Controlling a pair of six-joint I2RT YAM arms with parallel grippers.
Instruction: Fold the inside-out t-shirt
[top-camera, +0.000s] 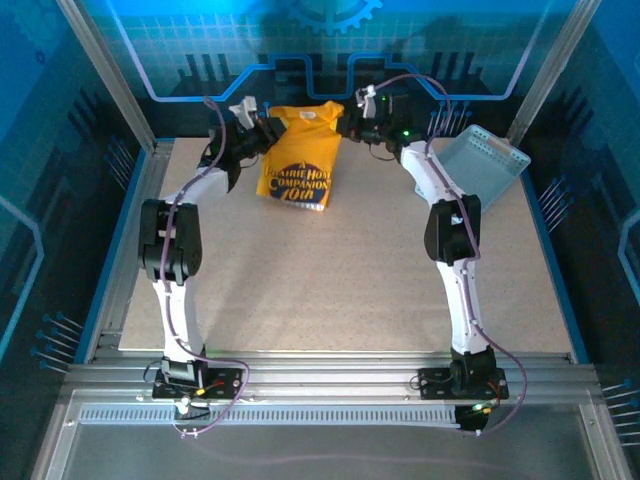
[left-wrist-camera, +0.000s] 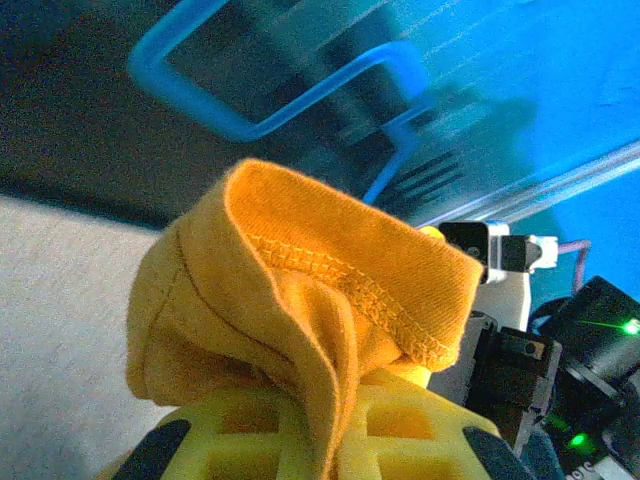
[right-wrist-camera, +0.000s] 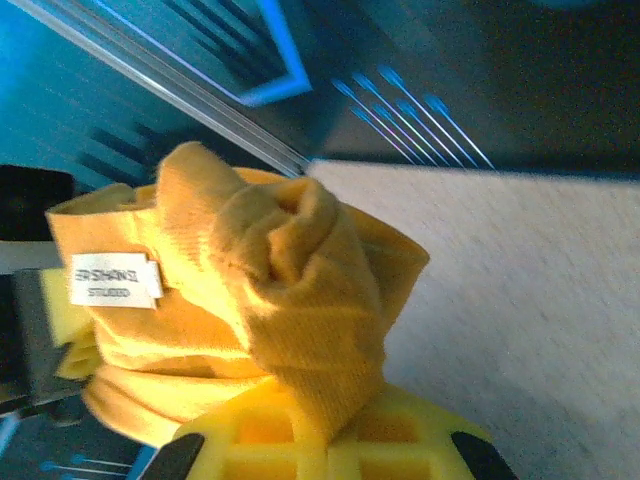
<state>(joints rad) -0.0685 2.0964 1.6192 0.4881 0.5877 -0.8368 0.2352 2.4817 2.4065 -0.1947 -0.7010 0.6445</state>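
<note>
Right-side-out t-shirt (top-camera: 298, 165) is hanging at the far side of the tabletop (top-camera: 330, 290), well left of the basket (top-camera: 487, 160), with the navy print facing the camera. Left gripper (top-camera: 262, 130) is clamping 1 upper corner, stitched hem bunching out. Right gripper (top-camera: 352, 124), nearer the basket, is pinching the other corner beside a white label (right-wrist-camera: 113, 280). Cloth is looking light, limp and quick to crease; likely best taken at hems or shoulder seams.

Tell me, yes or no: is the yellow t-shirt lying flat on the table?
No, the t-shirt hangs bunched between the left gripper and right gripper, which pinch its top edge.
</note>
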